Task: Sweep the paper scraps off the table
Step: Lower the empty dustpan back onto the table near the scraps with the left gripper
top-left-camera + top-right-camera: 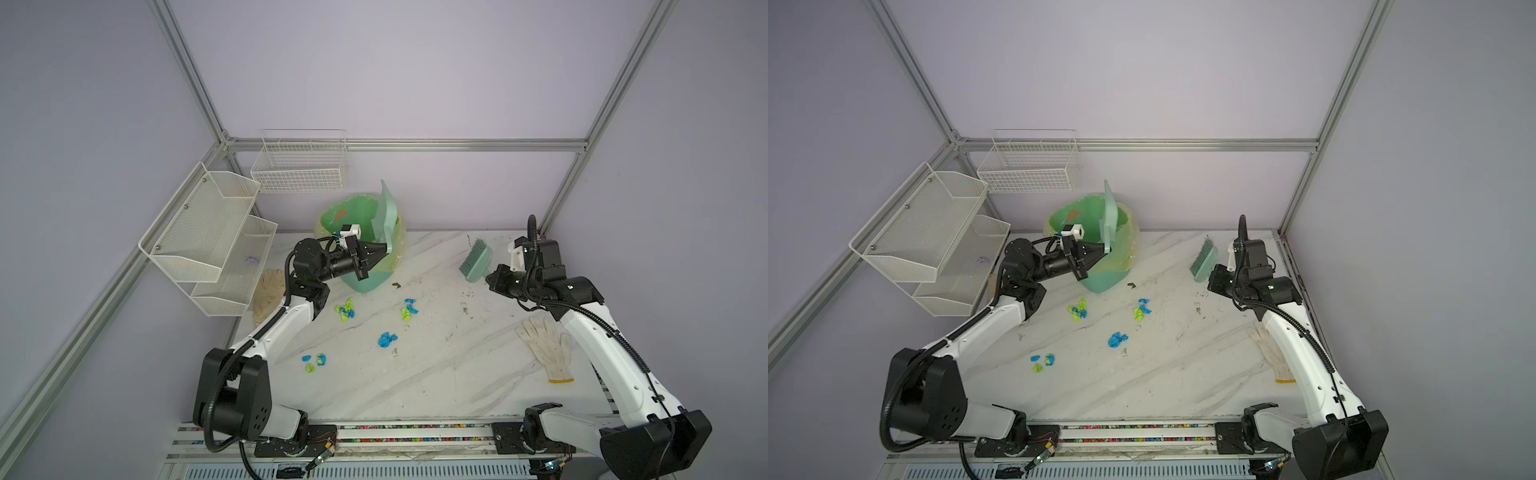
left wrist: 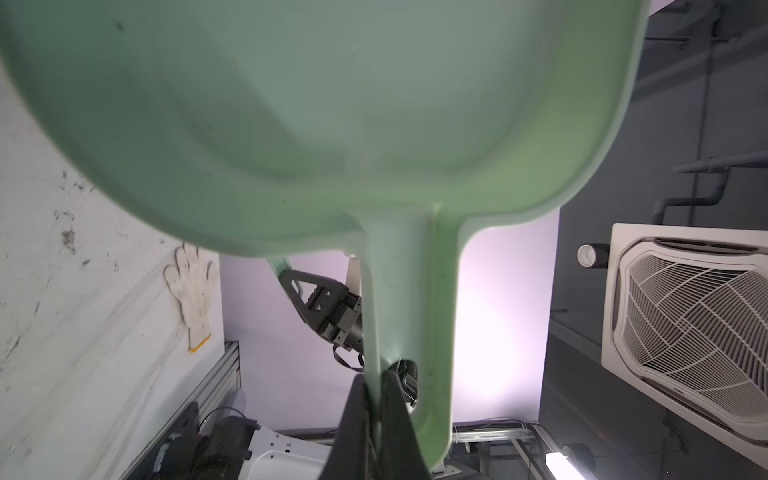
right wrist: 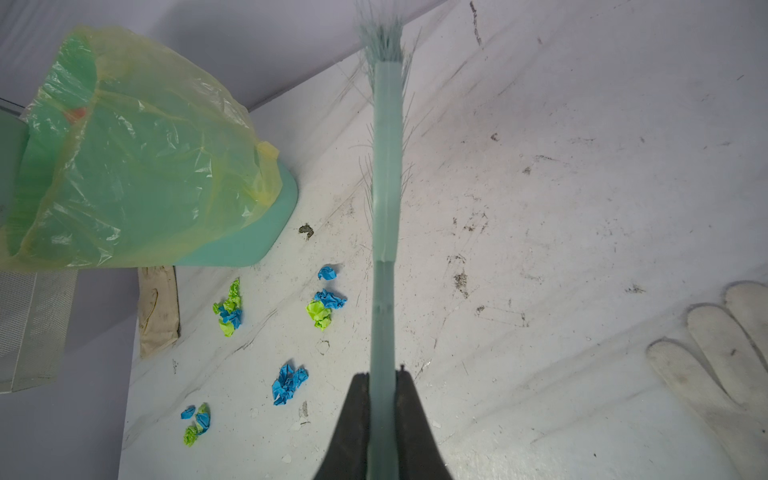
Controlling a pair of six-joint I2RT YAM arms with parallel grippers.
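Note:
Several blue and lime-green paper scraps lie in clusters on the white marbled table (image 1: 436,374): one cluster (image 1: 345,309) near the bin, one (image 1: 409,309) mid-table, a blue wad (image 1: 387,340), and a small group (image 1: 314,362) toward the front. They also show in the right wrist view (image 3: 289,382). My left gripper (image 1: 384,249) is shut on the handle of a pale green dustpan (image 1: 386,214), held up on edge over the bin; its pan (image 2: 332,124) looks bare. My right gripper (image 1: 490,276) is shut on the handle of a teal brush (image 1: 476,259), raised at the back right.
A green bin (image 1: 361,245) lined with a yellowish bag stands at the back of the table. A white glove (image 1: 546,347) lies at the right, another pale glove (image 1: 268,295) at the left edge. Wire baskets (image 1: 212,237) hang on the left frame. A dark speck (image 1: 396,285) lies by the bin.

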